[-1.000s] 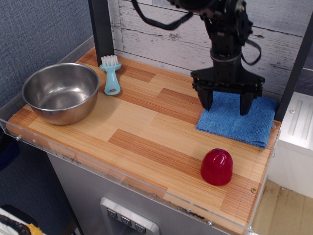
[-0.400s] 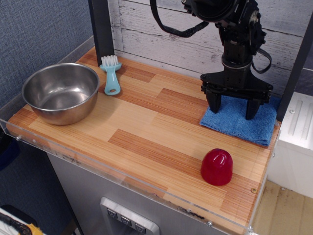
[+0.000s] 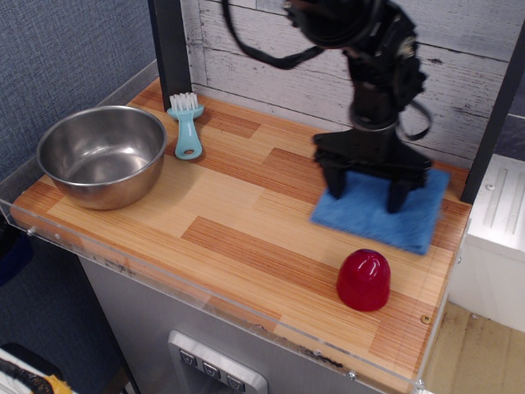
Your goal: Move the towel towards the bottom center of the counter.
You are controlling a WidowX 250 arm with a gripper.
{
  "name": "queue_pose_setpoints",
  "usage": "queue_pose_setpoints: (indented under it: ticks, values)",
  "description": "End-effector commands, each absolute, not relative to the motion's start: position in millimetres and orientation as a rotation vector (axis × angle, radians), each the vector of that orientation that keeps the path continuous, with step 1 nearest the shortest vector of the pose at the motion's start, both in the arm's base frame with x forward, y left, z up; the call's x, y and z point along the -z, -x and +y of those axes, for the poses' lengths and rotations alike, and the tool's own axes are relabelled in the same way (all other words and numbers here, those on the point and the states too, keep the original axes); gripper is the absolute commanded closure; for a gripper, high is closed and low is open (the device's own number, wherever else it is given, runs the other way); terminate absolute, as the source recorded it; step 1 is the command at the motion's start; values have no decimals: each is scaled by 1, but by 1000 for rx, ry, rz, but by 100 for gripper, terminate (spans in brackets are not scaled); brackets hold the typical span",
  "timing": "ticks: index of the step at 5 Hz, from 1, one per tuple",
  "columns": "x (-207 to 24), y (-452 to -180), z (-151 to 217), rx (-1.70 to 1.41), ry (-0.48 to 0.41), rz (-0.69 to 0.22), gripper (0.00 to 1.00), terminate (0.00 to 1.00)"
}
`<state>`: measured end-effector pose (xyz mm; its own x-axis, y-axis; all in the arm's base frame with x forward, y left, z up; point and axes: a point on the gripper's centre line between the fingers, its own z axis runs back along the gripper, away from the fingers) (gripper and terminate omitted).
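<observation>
The towel (image 3: 371, 220) is a flat blue cloth lying at the right rear of the wooden-plank counter (image 3: 246, 215). My black gripper (image 3: 366, 192) stands upright over it with its two fingers spread wide. Both fingertips (image 3: 335, 185) rest on the towel's top near its left and middle parts, and nothing is held between them. The arm hides part of the towel's back edge.
A red dome-shaped object (image 3: 363, 280) sits just in front of the towel near the right front. A steel bowl (image 3: 102, 154) stands at the left, with a light-blue scrub brush (image 3: 188, 125) behind it. A clear acrylic rim (image 3: 205, 300) runs along the front edge.
The gripper has shifted left and slightly forward with its fingertips on the towel. The towel has slid left with it, away from the right edge.
</observation>
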<state>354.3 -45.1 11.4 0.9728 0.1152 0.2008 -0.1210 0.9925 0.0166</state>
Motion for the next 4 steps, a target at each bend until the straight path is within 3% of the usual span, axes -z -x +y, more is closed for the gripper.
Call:
queue_pose_setpoints:
  ticks: [1,4]
  values:
    - [-31,-336,6,-201,-72,-231,0,0]
    - [-17,-304,59,-194,-139,-218,0,0]
